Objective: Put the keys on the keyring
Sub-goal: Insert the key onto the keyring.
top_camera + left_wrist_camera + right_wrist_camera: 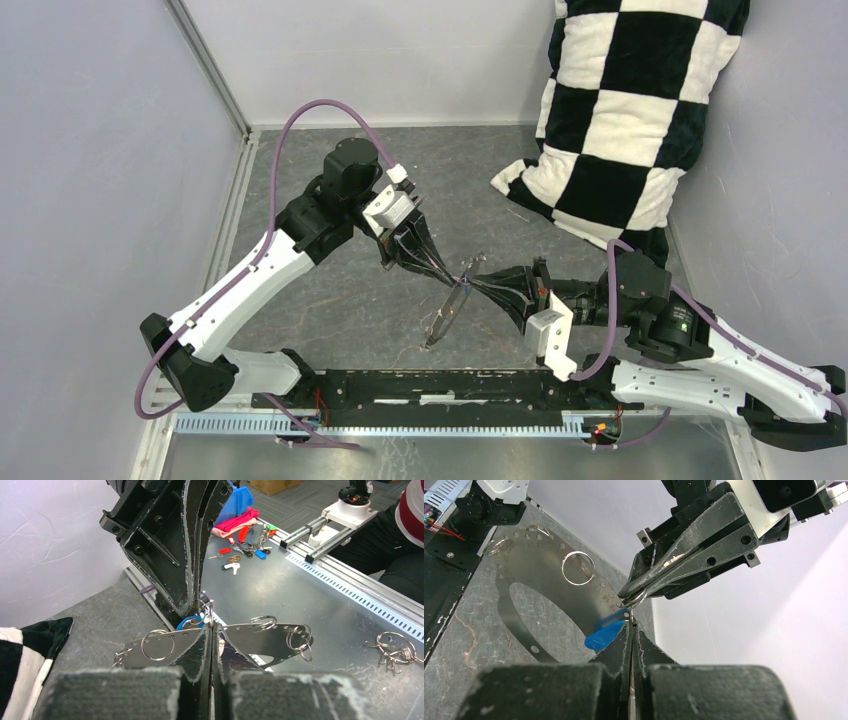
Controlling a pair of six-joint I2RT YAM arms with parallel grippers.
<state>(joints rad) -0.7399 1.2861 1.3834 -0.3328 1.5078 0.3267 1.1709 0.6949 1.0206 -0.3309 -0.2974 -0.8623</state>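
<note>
You're mid-thread on key 1, not done. Both arms meet over the middle of the table (330,300), tips almost touching.

- **Left gripper** (634,596): clenched on a small silver split ring (638,599). That ring sits at the rim of the keyring (544,594), the flat grey hoop punched with holes. In the top view the hoop hangs edge-on below the tips, toward the near side.
- **Right gripper** (631,630): clenched too, and it looks to be pinching the blue key (603,636) by its blade. The blue head sticks out left of its fingers, just beside the split ring.
- **Threading:** can't tell if the key has actually entered the ring's coil, because the contact spot is hidden between the 2 sets of tips. So I'd call it key at the ring, not confirmed on.

**Done, by the look of it:**
- The hoop is held up off the table.
- 1 key is in grip and lined up at a ring.
- The other split rings (142,645) on the hoop look bare, with no keys seen on them.

**Left, as I judge it:**
- Work this key fully on, then do the rest.
- A loose pile of keys (234,560) lies on the metal bench (325,605), well apart from both grippers and untouched.
</note>
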